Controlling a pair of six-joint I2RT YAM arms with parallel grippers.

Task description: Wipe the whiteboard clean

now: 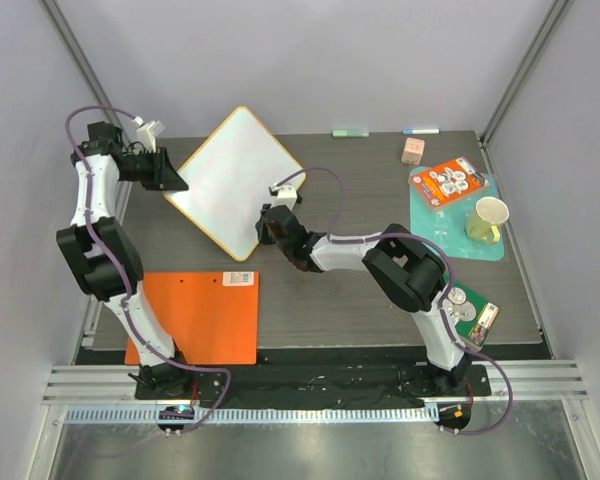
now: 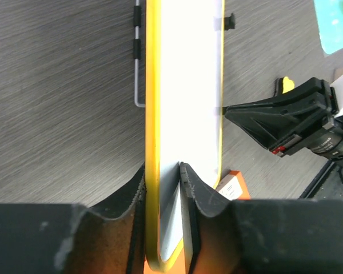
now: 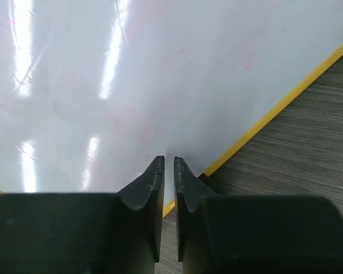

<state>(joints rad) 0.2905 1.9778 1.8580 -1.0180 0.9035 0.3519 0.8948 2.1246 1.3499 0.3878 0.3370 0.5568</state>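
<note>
The whiteboard (image 1: 235, 175) is white with a yellow rim and sits turned like a diamond at the back left of the table. My left gripper (image 1: 175, 183) is shut on its left corner. In the left wrist view the board (image 2: 186, 85) runs edge-on between the fingers of that gripper (image 2: 163, 168), one on each face. My right gripper (image 1: 268, 228) is at the board's lower right edge. In the right wrist view its jaws (image 3: 167, 160) are nearly together with nothing between them, over the white surface (image 3: 160, 74). Faint pink marks (image 3: 128, 128) show just ahead of the fingertips.
An orange clipboard-like sheet (image 1: 200, 315) lies at the front left. At the right, a teal mat (image 1: 450, 235) holds a yellow cup (image 1: 490, 218) and an orange package (image 1: 452, 182). A pink block (image 1: 412, 150) and two markers (image 1: 350, 132) lie along the back edge.
</note>
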